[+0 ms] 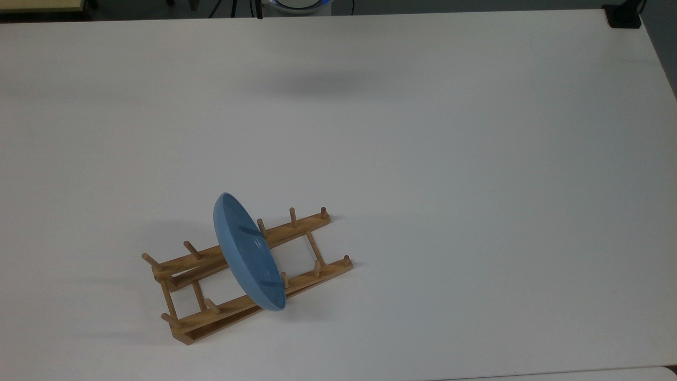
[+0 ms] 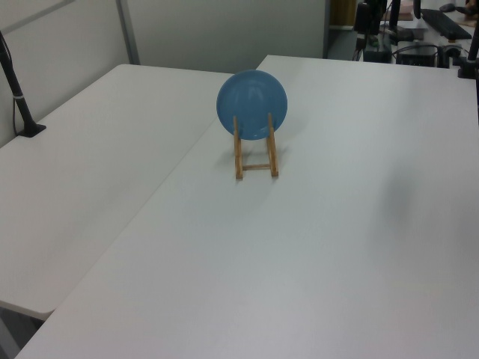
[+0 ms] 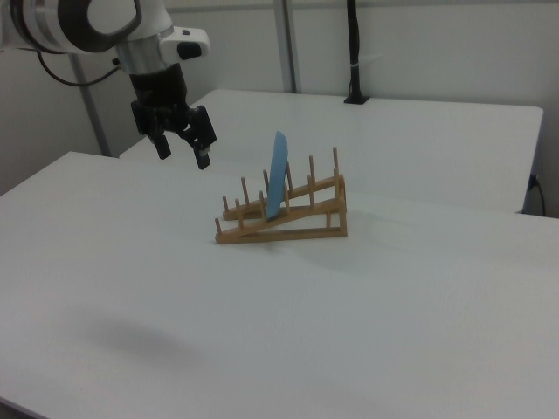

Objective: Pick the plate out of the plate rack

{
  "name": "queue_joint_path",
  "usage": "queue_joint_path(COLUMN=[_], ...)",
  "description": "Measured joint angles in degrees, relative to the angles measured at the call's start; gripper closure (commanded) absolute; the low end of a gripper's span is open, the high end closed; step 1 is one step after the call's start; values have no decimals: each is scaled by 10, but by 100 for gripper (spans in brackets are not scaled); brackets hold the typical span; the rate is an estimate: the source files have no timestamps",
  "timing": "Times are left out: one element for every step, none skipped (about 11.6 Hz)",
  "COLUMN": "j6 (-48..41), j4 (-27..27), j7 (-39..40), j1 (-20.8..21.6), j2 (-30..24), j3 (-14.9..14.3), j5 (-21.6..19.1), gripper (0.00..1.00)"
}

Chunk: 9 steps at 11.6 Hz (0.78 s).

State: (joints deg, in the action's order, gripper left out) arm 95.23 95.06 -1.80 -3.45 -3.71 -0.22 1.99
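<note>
— How do your cameras sit?

— Your top view looks steeply down on the table (image 1: pixel 423 159), with the rack (image 1: pixel 248 275) low in the top view's left. Your left view faces along the rack (image 2: pixel 255 153), meeting the plate (image 2: pixel 252 105) face-on from some way off.

— And the right view?

— Low, side-on — you see the plate (image 3: pixel 279 175) edge-on. All three share the rack (image 3: pixel 284 214).

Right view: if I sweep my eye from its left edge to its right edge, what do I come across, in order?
The robot arm → its gripper, fingers apart, above the table → the blue plate, standing on edge in the wooden plate rack → a black post behind.
</note>
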Motion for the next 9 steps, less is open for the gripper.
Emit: queue_joint_path(j6=[0,0,0,0,0,0,0,0,0], j4=[0,0,0,0,0,0,0,0,0], j7=[0,0,0,0,0,4,18,41,62], j1=[0,0,0,0,0,0,1,1,1], j2=[0,0,0,0,0,0,0,1,1], j3=[0,0,0,0,1,1,1,1,1], j5=[0,0,0,0,0,0,0,0,0], gripper=[0,0,0,0,0,0,0,0,0])
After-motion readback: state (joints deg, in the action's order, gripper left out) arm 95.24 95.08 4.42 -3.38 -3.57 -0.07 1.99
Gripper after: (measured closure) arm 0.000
